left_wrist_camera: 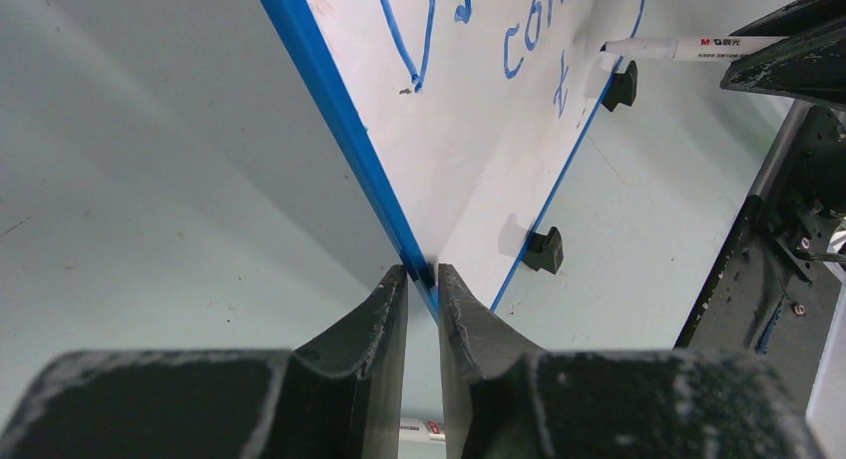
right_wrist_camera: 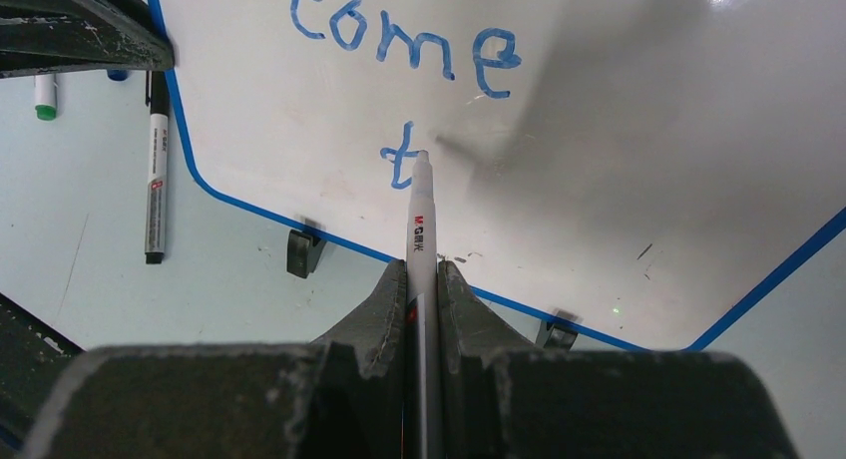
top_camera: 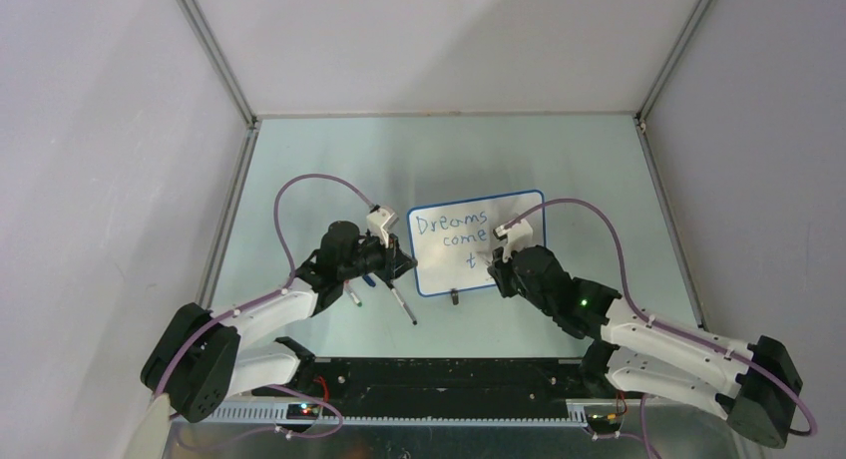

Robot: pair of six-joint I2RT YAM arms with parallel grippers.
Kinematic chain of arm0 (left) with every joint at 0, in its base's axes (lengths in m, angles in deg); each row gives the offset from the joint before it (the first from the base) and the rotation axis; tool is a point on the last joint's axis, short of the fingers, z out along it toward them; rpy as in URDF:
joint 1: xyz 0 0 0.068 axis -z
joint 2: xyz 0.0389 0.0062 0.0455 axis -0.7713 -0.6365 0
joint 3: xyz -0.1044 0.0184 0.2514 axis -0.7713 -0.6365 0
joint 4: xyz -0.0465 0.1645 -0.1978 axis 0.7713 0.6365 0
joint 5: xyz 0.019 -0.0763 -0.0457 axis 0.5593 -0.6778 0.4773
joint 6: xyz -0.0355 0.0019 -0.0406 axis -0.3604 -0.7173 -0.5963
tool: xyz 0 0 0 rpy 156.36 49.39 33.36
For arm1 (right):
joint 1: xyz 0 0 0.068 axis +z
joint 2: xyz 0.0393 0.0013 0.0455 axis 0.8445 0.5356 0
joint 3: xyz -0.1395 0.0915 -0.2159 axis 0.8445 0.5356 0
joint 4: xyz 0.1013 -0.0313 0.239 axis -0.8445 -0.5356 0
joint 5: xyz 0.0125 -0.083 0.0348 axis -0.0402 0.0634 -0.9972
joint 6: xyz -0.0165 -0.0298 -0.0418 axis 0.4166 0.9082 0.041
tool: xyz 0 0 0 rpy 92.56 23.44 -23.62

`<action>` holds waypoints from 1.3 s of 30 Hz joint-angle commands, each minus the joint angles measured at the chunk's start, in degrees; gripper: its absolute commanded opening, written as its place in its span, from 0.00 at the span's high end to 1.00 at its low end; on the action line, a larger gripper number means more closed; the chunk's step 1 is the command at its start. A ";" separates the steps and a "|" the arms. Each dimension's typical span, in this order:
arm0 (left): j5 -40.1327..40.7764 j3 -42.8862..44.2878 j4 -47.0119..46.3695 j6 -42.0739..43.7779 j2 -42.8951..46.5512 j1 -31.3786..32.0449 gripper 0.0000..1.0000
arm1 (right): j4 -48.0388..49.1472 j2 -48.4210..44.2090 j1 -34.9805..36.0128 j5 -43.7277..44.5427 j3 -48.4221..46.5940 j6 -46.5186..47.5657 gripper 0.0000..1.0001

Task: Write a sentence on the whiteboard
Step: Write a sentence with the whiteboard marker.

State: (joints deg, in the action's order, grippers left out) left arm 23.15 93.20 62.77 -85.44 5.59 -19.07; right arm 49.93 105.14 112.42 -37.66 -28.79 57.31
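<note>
Our left hand (left_wrist_camera: 422,279) clamped the blue-rimmed small glossy white whiteboard (top_camera: 449,271) at mid pale-green surface (top_camera: 329,160), our right hand (right_wrist_camera: 424,274) gripped a white marker (right_wrist_camera: 422,220), tip at the blue handwritten sentence (top_camera: 451,226), "Dreams come t".

You've got 1 whiteboard (top_camera: 439,274), rim pinched between the left gripper (left_wrist_camera: 422,274) fingers. Clip feet: 2. One foot (right_wrist_camera: 302,251) sits just left of the right gripper (right_wrist_camera: 422,279), the other foot (right_wrist_camera: 555,332) just right of it. Markers: 3 for sure. 1 white marker (right_wrist_camera: 422,220) is clamped in the right gripper, and 2 lie loose well left of it: a black-capped marker (right_wrist_camera: 155,180) and a green-capped marker (right_wrist_camera: 45,92). A blue bit (right_wrist_camera: 118,75) beside the green one may be a 4th; can't tell. Sentence (top_camera: 449,234): 3 lines, i.e. 2 full words, "Dreams" and "come", + 1 letter "t" (right_wrist_camera: 399,158) at the held marker's tip. Arms: 2, w/ 1 purple cable each, left cable (top_camera: 311,177) and right cable (top_camera: 574,203).
</note>
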 commanded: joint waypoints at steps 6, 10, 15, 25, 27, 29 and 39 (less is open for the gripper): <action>-0.51 1.30 -1.48 1.26 0.49 0.28 0.77 | 1.03 1.02 -0.05 0.94 -0.31 -0.93 1.00; -0.53 1.30 -1.38 1.26 0.36 0.33 0.77 | 0.63 1.07 -0.09 1.16 -0.30 -1.28 1.00; -0.55 1.31 -1.38 1.26 0.31 0.31 0.77 | 0.58 1.15 -0.14 1.44 -0.31 -1.38 1.00; -0.58 1.31 -1.37 1.26 0.36 0.29 0.77 | 0.91 2.12 -0.53 1.21 -0.31 -1.63 1.00; -0.58 1.30 -1.40 1.22 0.44 0.28 0.77 | 1.16 2.44 -0.63 0.98 -0.31 -1.58 1.00; -0.50 1.30 -1.27 1.26 0.44 0.32 0.77 | 1.26 2.59 -0.77 0.83 -0.40 -1.63 1.00; -0.40 1.30 -1.20 1.26 0.54 0.33 0.77 | 1.13 3.83 -1.53 0.50 -1.28 -1.64 1.00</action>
State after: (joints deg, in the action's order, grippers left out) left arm 23.15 93.20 62.77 -85.44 5.59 -19.07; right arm 49.76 108.70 111.22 -37.72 -28.79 56.52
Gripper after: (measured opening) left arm 0.225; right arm 0.145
